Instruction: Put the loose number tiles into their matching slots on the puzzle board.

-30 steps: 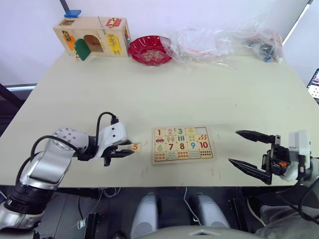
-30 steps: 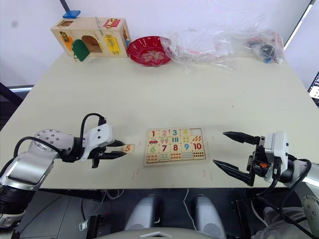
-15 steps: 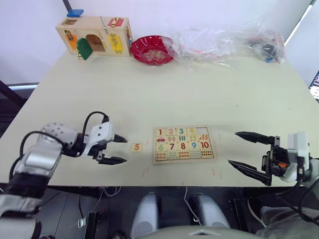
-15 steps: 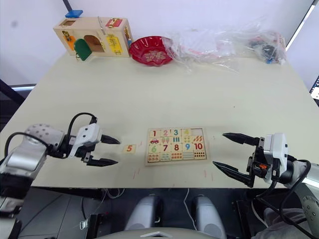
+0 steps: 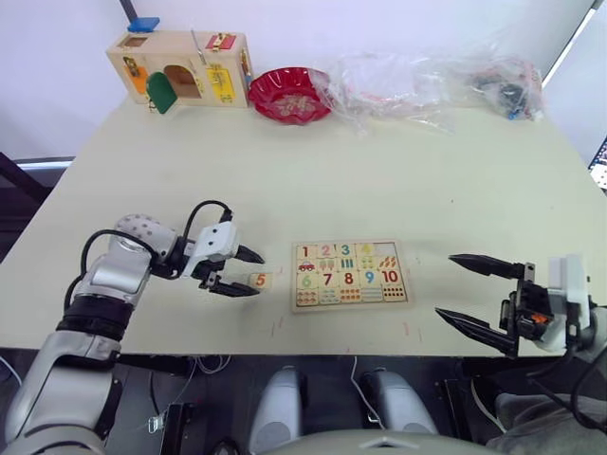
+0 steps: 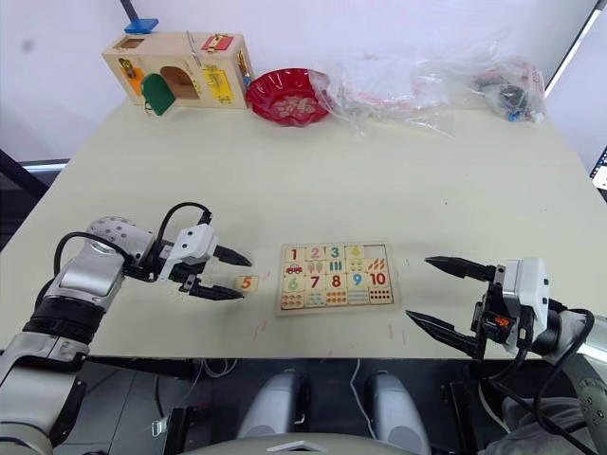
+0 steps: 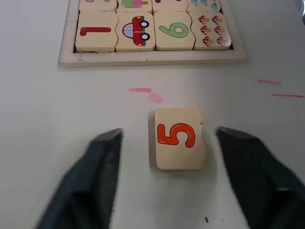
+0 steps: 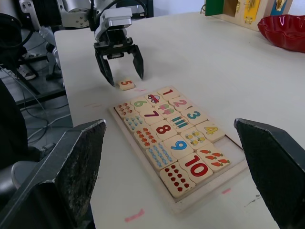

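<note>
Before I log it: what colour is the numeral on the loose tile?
Orange-red, a 5 on the pale-wood tile; clearest in the left wrist view.

Cream table [image 5: 313,180], pale wall [image 5: 57,38]

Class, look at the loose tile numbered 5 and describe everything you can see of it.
The small square pale-wood tile with an orange-red 5 has rounded corners and lies flat, numeral up, on the cream tabletop, beside the pale-wood puzzle board on the robot's left, apart from its rim. The left gripper is open around it, black fingers either side, not touching.
</note>
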Motion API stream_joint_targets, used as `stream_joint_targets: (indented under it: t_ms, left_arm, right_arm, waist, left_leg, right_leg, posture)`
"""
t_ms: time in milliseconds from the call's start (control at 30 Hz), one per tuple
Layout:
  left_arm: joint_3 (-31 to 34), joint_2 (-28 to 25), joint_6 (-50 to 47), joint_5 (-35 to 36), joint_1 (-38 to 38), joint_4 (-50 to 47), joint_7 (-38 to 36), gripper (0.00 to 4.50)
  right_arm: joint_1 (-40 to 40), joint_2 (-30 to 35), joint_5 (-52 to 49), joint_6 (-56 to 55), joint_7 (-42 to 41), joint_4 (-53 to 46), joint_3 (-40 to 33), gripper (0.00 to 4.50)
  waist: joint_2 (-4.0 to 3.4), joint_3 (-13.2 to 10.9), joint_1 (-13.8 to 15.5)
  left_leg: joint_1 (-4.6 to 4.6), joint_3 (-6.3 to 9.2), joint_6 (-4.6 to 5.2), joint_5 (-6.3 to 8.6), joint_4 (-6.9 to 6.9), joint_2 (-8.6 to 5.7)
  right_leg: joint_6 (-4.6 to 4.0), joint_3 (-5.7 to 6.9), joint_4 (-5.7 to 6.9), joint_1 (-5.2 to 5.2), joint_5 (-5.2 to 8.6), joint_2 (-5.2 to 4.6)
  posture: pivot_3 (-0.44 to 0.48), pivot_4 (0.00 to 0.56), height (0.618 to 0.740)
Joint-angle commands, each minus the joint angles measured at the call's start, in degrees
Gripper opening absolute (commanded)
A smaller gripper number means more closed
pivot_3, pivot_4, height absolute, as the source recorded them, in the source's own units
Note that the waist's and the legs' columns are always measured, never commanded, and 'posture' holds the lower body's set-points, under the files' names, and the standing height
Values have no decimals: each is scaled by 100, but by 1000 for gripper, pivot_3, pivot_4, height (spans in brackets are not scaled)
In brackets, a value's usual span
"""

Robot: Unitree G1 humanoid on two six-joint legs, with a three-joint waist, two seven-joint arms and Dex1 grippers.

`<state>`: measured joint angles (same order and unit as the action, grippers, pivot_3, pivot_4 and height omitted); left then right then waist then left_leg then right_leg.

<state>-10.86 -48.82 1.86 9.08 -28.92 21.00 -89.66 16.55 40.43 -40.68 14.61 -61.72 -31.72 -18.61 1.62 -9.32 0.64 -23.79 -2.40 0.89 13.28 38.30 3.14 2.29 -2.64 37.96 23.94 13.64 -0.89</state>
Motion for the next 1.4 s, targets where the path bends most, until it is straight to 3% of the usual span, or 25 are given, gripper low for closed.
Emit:
stream_joint_targets:
  t_ms: [33,667,833,1000,1167,1400]
  left_arm:
    - [58,-56,-8,24,-31,-74,-69,2527]
    - [-2,-144,81,-156,117,-34,57,2527]
    - [49,-163,132,-148,176,-70,118,985]
    - [257,-330,-98,0,298,-513,193,986]
    - [476,-640,-1346,283,341,-1926,486,986]
    - [29,-662,-3612,514,-727,-3297,662,986]
  right_arm:
    - [59,19,-34,-136,39,-245,-197,4500]
    - [108,35,-15,-205,100,-239,-161,4500]
    - [137,36,-12,-220,88,-225,-196,4500]
    - [209,-32,18,-279,145,-171,-256,4500]
    - [383,-122,10,-348,288,-251,-391,4500]
    - [697,-198,-131,-204,669,-704,-629,4500]
  waist:
    - [0,0,2]
    - [0,0,4]
    - [-1,1,2]
    - [-1,1,1]
    - [0,0,20]
    - [0,0,14]
  left_leg:
    - [0,0,0,0,0,0]
    - [1,-1,0,0,1,0]
    - [2,-1,0,0,0,0]
    - [2,-1,0,0,0,1]
    - [-1,1,0,0,1,4]
    - [-1,6,0,0,2,-1]
  right_leg:
    - [0,0,0,0,0,0]
    - [0,0,0,-1,0,-1]
    - [0,0,0,-1,0,-1]
    - [-1,0,0,-1,0,-1]
    - [0,1,0,-1,0,-4]
    - [4,2,-1,-3,3,-1]
  posture:
    - [0,150,740]
    - [0,150,740]
    - [0,150,740]
    - [0,150,740]
    - [0,150,740]
    - [0,150,740]
